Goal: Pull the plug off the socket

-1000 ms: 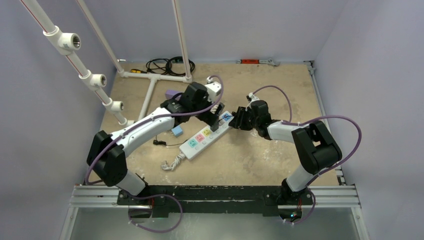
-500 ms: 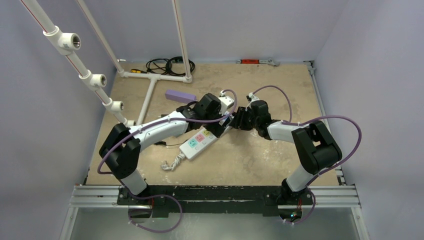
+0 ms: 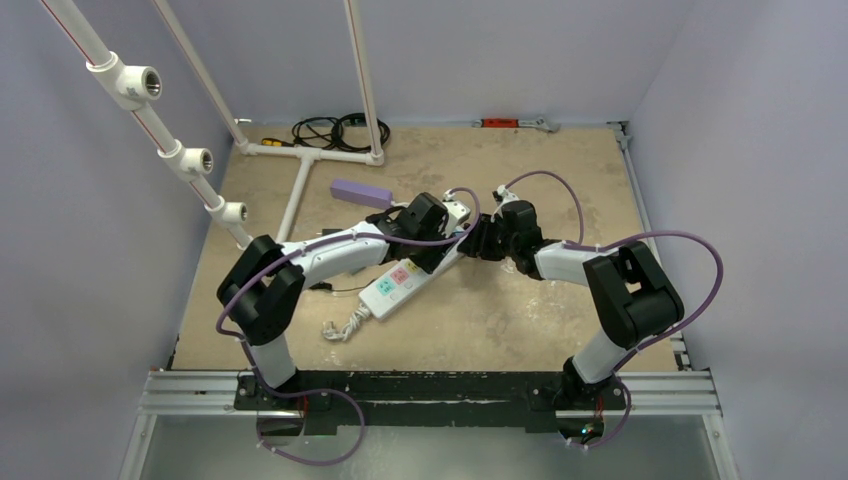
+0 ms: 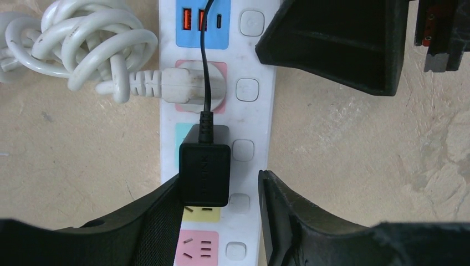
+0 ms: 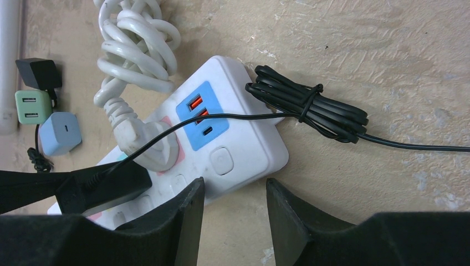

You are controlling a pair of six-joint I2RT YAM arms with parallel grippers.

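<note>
The socket (image 3: 395, 285), a long white strip with coloured faces, lies slanted mid-table. A black plug (image 4: 204, 169) stands in one face of the socket (image 4: 252, 119), its thin cable running up over a white plug (image 4: 191, 87). My left gripper (image 4: 220, 185) straddles the black plug: the left finger touches its side, while the right finger stands a gap away at the strip's edge. My right gripper (image 5: 235, 188) is open at the blue end of the socket (image 5: 244, 144), one finger over the strip's rim, the other over the bare table. From above, the left gripper (image 3: 445, 250) hides the plug.
The strip's bundled white cord (image 4: 83, 39) lies beside it. A tied black cable bundle (image 5: 310, 105) sits by its blue end. Small chargers (image 5: 60, 133) lie to its far side. A purple box (image 3: 360, 192) and a white pipe frame (image 3: 300, 160) stand at the back left.
My left arm swung right and came down over the strip, and its jaws narrowed from wide open round the black plug. The right arm stayed put.
</note>
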